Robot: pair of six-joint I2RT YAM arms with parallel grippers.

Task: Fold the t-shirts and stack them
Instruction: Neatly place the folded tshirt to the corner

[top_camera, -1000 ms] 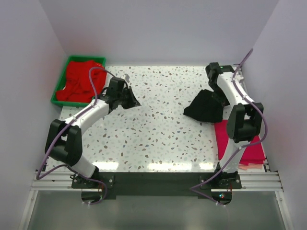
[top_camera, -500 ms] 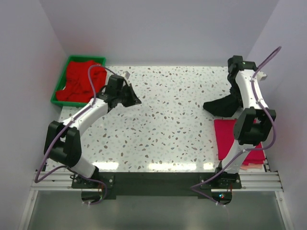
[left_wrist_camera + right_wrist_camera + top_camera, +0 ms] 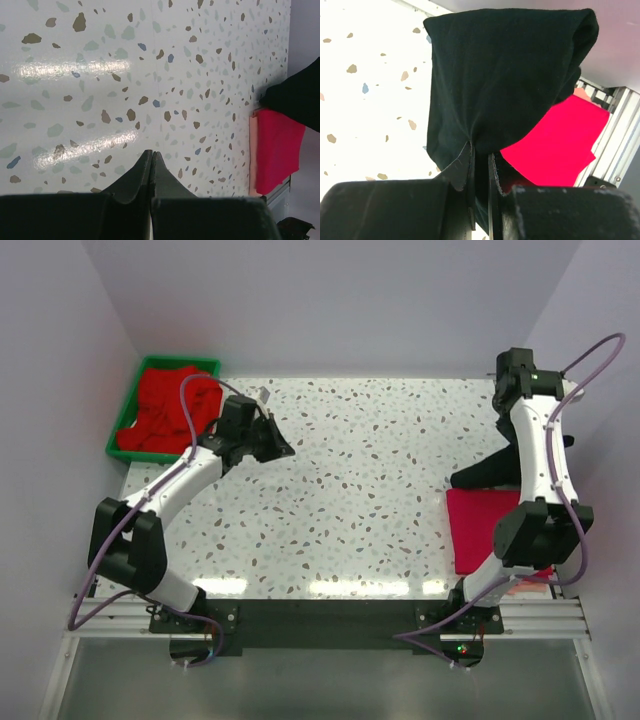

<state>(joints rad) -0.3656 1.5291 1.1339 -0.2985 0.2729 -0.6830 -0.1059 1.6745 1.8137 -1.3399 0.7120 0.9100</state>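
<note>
My right gripper [image 3: 480,150] is shut on the black t-shirt [image 3: 505,80] and holds it hanging above the table at the far right; in the top view the shirt [image 3: 487,470] shows beside the right arm. Below it a folded magenta-pink t-shirt [image 3: 488,530] lies flat on the table's right side, also in the right wrist view [image 3: 560,145] and the left wrist view [image 3: 275,150]. Bright red t-shirts [image 3: 165,405] lie heaped in the tray. My left gripper [image 3: 283,449] is shut and empty above the table's left part [image 3: 151,155].
A green plastic tray [image 3: 129,400] stands at the back left corner. White walls close in the left, back and right sides. An aluminium rail [image 3: 320,615] runs along the near edge. The speckled tabletop [image 3: 360,490] lies between the arms.
My right arm has swung right and back, carrying the black t-shirt from mid-right of the table to over the pink shirt's far edge. The left arm has barely moved.
</note>
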